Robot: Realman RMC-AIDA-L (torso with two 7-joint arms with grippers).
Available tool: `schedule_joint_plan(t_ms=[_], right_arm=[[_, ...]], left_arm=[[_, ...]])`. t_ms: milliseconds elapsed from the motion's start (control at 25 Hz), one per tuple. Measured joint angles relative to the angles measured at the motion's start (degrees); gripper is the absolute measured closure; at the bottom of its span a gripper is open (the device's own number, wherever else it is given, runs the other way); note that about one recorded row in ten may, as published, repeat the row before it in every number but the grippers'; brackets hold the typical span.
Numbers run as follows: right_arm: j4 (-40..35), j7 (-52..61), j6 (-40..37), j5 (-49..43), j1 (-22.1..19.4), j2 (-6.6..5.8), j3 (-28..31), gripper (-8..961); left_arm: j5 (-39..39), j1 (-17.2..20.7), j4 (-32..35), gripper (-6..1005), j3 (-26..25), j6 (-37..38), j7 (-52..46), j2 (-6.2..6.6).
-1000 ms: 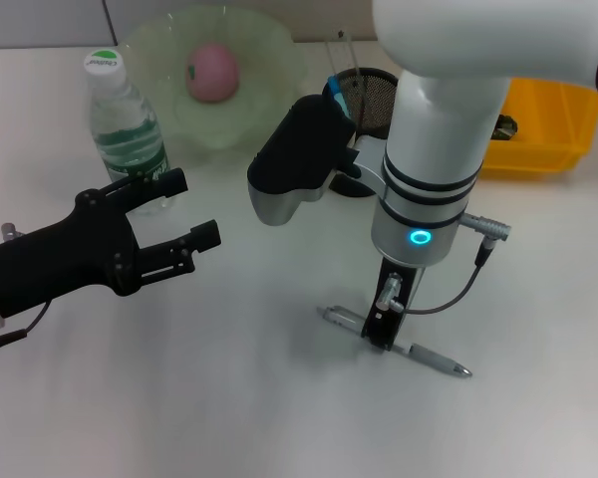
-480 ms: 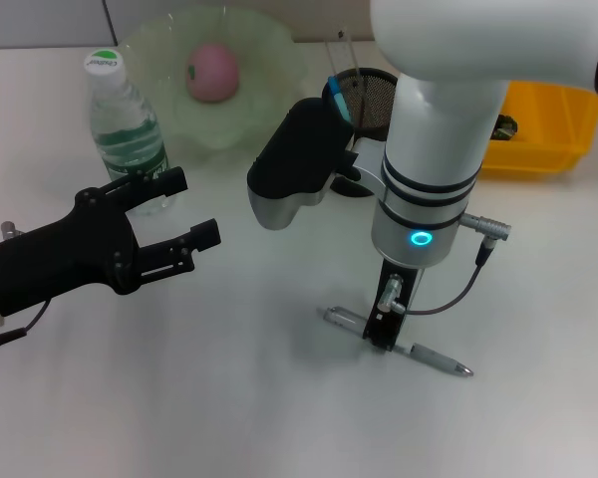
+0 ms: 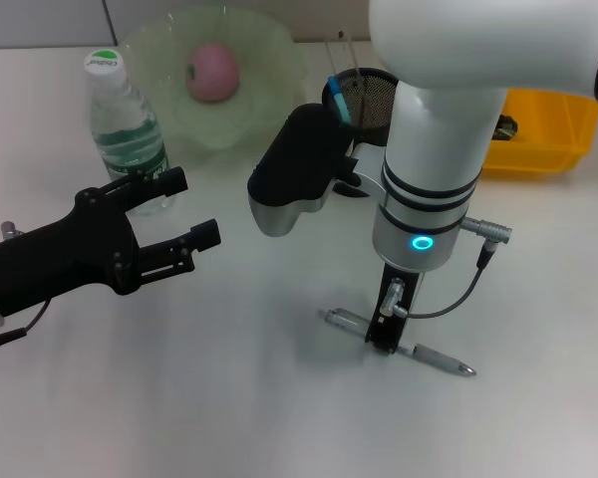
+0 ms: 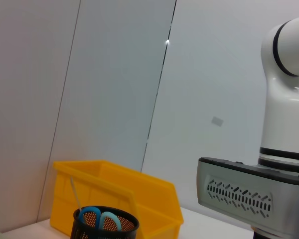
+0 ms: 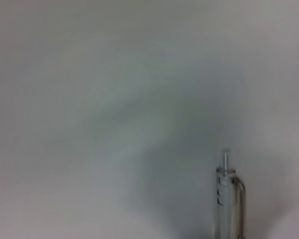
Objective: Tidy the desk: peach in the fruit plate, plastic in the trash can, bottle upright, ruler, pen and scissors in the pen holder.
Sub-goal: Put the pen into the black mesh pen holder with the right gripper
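A silver pen (image 3: 434, 357) lies on the white desk, near the front right. My right gripper (image 3: 381, 337) points straight down at the pen's middle and covers that part. The right wrist view shows the pen's clip end (image 5: 229, 199) close up. My left gripper (image 3: 191, 207) hovers open and empty at the left. Close behind it, the bottle (image 3: 120, 124) stands upright. The pink peach (image 3: 211, 70) rests in the green glass fruit plate (image 3: 269, 60). Blue-handled scissors (image 3: 337, 100) and a clear ruler (image 3: 341, 45) stand in the black mesh pen holder (image 3: 374, 95). The bottle's plastic can be made out.
A yellow bin (image 3: 543, 129) stands at the back right, with something dark (image 3: 503, 126) inside it. The left wrist view shows this bin (image 4: 119, 194), the pen holder (image 4: 104, 226) and the right arm (image 4: 284, 99). My right arm's bulk hides the desk's middle.
My right arm has edged slightly sideways with the pen. The left arm has not moved.
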Motion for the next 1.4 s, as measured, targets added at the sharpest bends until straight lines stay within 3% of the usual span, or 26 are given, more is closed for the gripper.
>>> schedule_joint_plan(t_ms=[800,1120,1400], right_arm=[[-2.27,-0.66,-0.46,-0.75,-1.85,-0.22,0.84,828],[-9.8,-1.5,-3.9,-9.84,-7.74,-0.37,11.42,828],[-11.08,-4.26,-4.72,-11.07,-9.79,-0.5,17.73,827]], left_arm=[[-0.08,0.24,0.0,170,-0.35,0.28,-0.04,0.11],[-0.19,0.46,0.74,170,-0.45,0.3,-1.21,0.37],[-0.19,0.49,0.77,170,-0.44,0.33,-1.34,0.68]])
